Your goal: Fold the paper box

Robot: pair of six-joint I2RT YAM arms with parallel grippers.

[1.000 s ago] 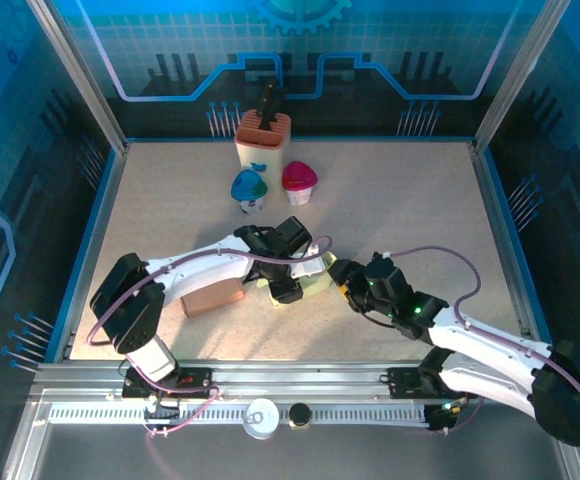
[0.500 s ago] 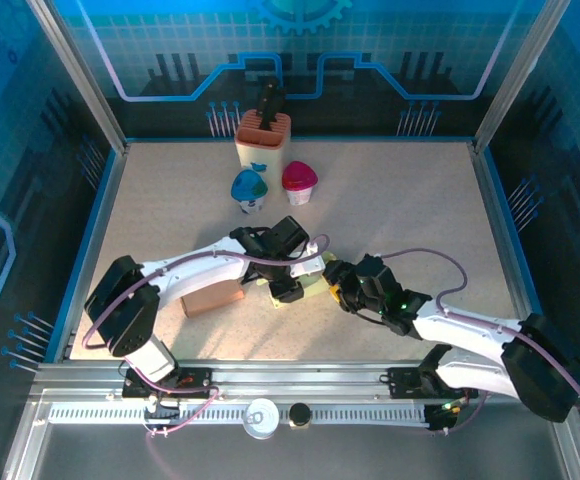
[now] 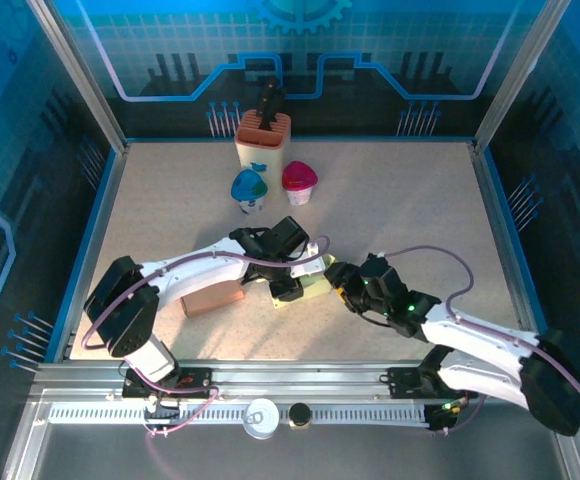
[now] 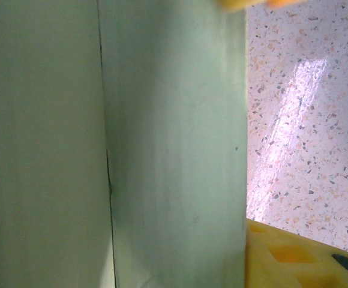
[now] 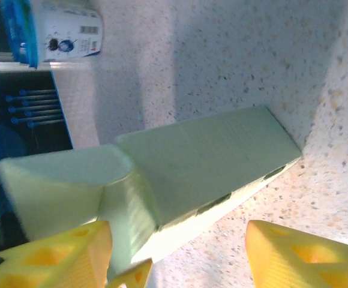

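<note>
The pale green paper box lies flat on the speckled table just below its middle. My left gripper sits over the box's left end. In the left wrist view the box is pressed close to the camera, and one yellow finger touches its right edge; the other finger is hidden behind the paper. My right gripper stands at the box's right end. In the right wrist view it is open, with the box and its raised flap just ahead of the left finger.
A brown block lies left of the box beside the left arm. At the back stand an orange-and-white holder with a black tool, a blue-lidded cup and a pink-lidded cup. Blue-edged walls ring the table.
My right gripper has stayed at the box's right end, and the arm's elbow has shifted. The left gripper has stayed on the box.
</note>
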